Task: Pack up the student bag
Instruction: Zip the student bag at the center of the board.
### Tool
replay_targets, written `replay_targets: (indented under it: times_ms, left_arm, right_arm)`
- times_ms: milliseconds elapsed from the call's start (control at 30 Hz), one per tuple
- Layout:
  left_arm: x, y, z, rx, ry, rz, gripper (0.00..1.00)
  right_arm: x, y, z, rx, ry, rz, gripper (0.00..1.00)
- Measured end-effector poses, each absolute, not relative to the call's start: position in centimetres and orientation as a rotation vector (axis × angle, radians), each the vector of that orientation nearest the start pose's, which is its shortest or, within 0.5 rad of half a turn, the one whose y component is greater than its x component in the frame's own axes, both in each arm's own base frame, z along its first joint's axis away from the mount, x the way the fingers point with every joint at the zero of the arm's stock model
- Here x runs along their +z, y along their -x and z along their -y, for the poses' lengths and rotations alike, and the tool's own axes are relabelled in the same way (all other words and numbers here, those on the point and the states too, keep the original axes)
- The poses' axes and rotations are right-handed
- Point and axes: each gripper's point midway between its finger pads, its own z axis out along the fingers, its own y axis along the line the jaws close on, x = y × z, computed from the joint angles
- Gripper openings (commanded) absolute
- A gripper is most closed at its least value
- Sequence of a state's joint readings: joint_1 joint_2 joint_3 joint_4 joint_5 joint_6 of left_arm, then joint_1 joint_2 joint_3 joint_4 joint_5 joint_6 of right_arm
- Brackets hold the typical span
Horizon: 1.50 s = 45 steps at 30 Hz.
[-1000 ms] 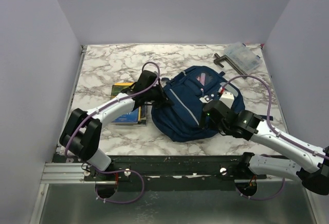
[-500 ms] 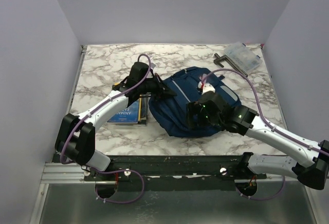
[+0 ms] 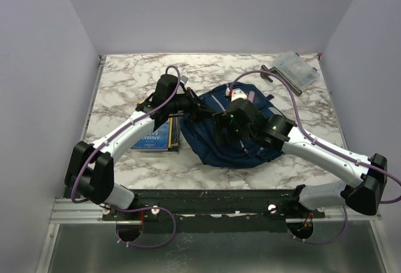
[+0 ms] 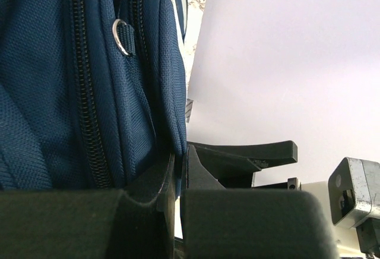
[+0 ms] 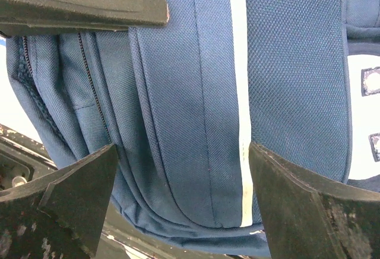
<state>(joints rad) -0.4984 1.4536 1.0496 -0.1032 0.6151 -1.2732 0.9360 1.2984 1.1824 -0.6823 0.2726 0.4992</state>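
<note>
Left claw (image 4: 178, 155) is clamped tight on a fold of the navy backpack (image 4: 59, 92). The edge of the cloth is pinched between its two dark fingers, and a black zip (image 4: 86, 104) and a small metal ring (image 4: 120, 37) sit just above the grip. Right claw (image 5: 183, 149) stands wide open with one finger on either side of a stretch of navy cloth that carries a pale stripe (image 5: 237, 92) (whether the fingertips actually touch the cloth, I cannot tell).

From above, both arms reach in from the near edge of the marble tabletop (image 3: 125, 79) and meet over the backpack. It lies slumped in the middle of the tabletop, a little right of centre, with the left arm at its left side and the right arm across its top. A stack of books (image 3: 155, 140), a blue cover uppermost, lies just beside the backpack on the left and partly under the left arm. Well apart from all this, in the far right corner, a clear plastic box (image 3: 297, 68) rests with a dark bar (image 3: 276, 76) right next to it.
</note>
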Motion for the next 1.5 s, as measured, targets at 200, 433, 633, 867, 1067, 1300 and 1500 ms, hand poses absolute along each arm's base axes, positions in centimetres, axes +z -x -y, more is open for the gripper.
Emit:
replay_targets:
  times_ms: [200, 433, 633, 867, 1067, 1300, 1500]
  left_arm:
    - [23.6, -29.0, 31.2, -1.626, 0.522, -2.402, 0.0]
    - [24.1, -29.1, 31.0, -1.665, 0.596, -2.405, 0.0]
    - [24.5, -29.0, 30.9, -1.688, 0.605, -2.387, 0.0]
    - [24.1, -29.1, 30.6, -1.669, 0.583, -2.366, 0.21]
    - [27.7, -26.9, 29.1, -1.662, 0.265, -2.202, 0.68]
    - [32.2, -22.9, 25.8, -1.55, -0.072, -1.96, 0.8]
    - [30.5, -21.7, 24.4, -1.424, -0.138, -1.999, 0.83]
  right_arm:
    - [19.9, -23.0, -26.2, 0.376, 0.391, -2.319, 0.96]
    - [20.6, -22.0, -25.9, 0.351, 0.521, -2.252, 1.0]
    - [20.8, -22.6, -25.2, 0.254, 0.501, -2.225, 0.7]
    - [21.1, -23.9, -24.7, 0.115, 0.39, -2.217, 0.01]
    - [23.1, -25.5, -22.9, 0.103, 0.342, -2.195, 0.01]
    - [25.7, -26.6, -21.3, 0.132, 0.276, -2.212, 0.01]
    - [26.8, -26.1, -21.1, 0.168, 0.229, -2.248, 0.01]
